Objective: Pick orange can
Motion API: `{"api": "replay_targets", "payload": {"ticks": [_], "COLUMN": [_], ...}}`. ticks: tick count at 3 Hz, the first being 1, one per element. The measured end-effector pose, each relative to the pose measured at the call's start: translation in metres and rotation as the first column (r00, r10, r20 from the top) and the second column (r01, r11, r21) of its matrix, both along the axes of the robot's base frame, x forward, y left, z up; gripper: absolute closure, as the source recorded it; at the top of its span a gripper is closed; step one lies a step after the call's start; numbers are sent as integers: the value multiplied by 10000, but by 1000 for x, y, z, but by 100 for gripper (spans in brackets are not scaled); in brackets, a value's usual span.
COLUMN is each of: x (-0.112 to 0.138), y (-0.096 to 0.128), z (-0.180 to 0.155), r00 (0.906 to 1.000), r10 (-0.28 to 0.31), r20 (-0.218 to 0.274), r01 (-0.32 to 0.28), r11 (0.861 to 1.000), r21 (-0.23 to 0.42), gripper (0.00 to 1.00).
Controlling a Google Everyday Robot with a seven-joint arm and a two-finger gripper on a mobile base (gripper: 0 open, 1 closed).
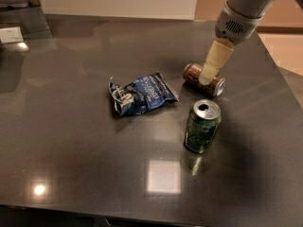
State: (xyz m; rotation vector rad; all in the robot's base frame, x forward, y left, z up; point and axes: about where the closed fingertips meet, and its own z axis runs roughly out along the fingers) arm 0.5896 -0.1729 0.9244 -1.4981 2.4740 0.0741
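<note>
Gripper (205,77) is found at the upper right of the table, its cream-coloured tip seen against the middle of the orange can (191,73). How wide it stands, and whether anything is held, cannot be told: from this angle the tip is seen only as one pale, tapering piece. Whether it touches the can cannot be made out for certain. Above the tip, the grey arm (239,20) is carried up and out of view at the top right corner, and a round vented patch is shown on its lower housing.

The orange can is laid on its side, its length running from upper left to lower right. A silver end is turned toward the lower right, and coppery brown patterned sides are shown on either side of the tip. Just below it, and apart from it, the green can (201,129) is stood upright (a dark drinking hole is visible in its silver top). To the left of both cans, well apart from the gripper, a crumpled blue snack bag (142,94) is laid flat, with pale lettering printed on it. All are borne by a dark glossy table (71,141), on which bright patches of light are mirrored near the front edge. At the far left edge a small white object (10,34) is seen, too indistinct to be named.
</note>
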Motion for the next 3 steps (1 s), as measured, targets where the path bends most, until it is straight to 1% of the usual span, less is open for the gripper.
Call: {"api": "replay_targets", "payload": {"ticks": [1,2,3], "x": [16,28,36], "y": [-4,-12,-20], "z": [-28,-53,-74], "r00": [9965,9857,9692], "r10": [-770,-1552,-2263], "r20": [-322,-661,-975], "r01": [767,1541,2226], "r11": [9970,9878,9737], "r21": [-91,-212,-480], "gripper": [0,0,0]}}
